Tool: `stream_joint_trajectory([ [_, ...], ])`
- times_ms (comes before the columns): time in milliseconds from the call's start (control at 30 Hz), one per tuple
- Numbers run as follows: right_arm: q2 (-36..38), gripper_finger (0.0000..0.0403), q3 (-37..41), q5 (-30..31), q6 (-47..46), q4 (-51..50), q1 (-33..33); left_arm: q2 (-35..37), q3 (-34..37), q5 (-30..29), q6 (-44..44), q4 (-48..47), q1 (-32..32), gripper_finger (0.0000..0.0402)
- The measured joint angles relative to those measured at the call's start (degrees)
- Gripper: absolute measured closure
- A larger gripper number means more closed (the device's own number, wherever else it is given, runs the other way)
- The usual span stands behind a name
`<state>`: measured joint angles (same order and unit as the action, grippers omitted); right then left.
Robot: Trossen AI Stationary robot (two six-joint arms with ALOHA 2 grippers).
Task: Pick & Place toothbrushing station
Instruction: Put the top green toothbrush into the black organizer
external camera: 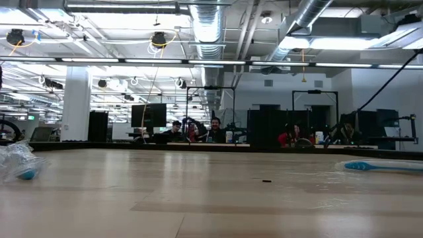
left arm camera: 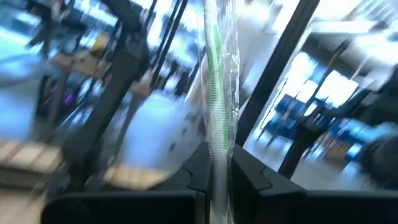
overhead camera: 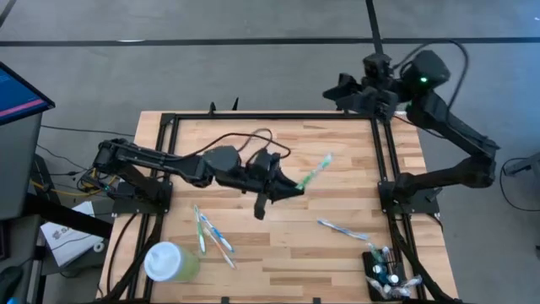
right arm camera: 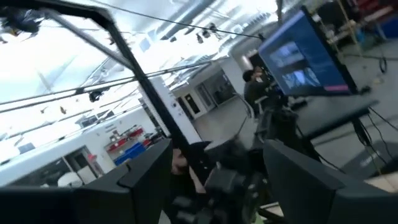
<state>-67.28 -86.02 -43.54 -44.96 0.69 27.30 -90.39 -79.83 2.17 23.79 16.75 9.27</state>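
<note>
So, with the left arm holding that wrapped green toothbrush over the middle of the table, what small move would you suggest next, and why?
Probably carry it toward the toothbrushing station at the table's near right corner. The left tool is shut on the wrapped green toothbrush, lifted above the wood, while the station already holds a few brushes. The right tool waits open beyond the far edge, out of the path.

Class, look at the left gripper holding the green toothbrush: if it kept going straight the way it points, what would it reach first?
The left gripper, shut on the wrapped green toothbrush, points toward the table's right side. Nothing lies ahead on the wood; the black frame post probably comes first, though height is unclear.
</note>
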Motion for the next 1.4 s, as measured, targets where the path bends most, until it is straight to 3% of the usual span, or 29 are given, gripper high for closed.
stream_joint_trajectory([
  [267, 1.01, 0.0159, 0.04, 0.0, 4.28, 1.14, -5.74, 0.0, 0.0, 11.4, 6.32, 18.67, -4.32, 0.0385],
  [567, -2.98, 0.0159, 0.05, 0.41, 12.4, 6.72, -12.24, -0.83, -0.04, 21.88, 12.73, 26.93, -6.74, 0.0385],
  [733, -6.94, 0.0159, 0.04, -0.05, 12.45, 13.21, -14.2, -2.48, -0.05, 23.32, 14.38, 28.37, -6.55, 0.0385],
  [833, -8.27, 0.0159, -0.62, -0.27, 12.43, 13.19, -14.55, -3.08, 0.0, 24.31, 15.3, 28.22, -6.29, 0.0385],
  [1067, -10.19, 0.0159, -3.84, -7.69, 10.13, 12.84, -16.14, -4.74, -0.02, 26.69, 16.1, 28.82, -6.2, 0.0385],
  [1400, -12.71, 0.0159, -7.21, -9.28, 6.56, 13.44, -18.33, -4.72, -0.02, 26.94, 12.89, 29.25, -8.09, 0.0385],
])
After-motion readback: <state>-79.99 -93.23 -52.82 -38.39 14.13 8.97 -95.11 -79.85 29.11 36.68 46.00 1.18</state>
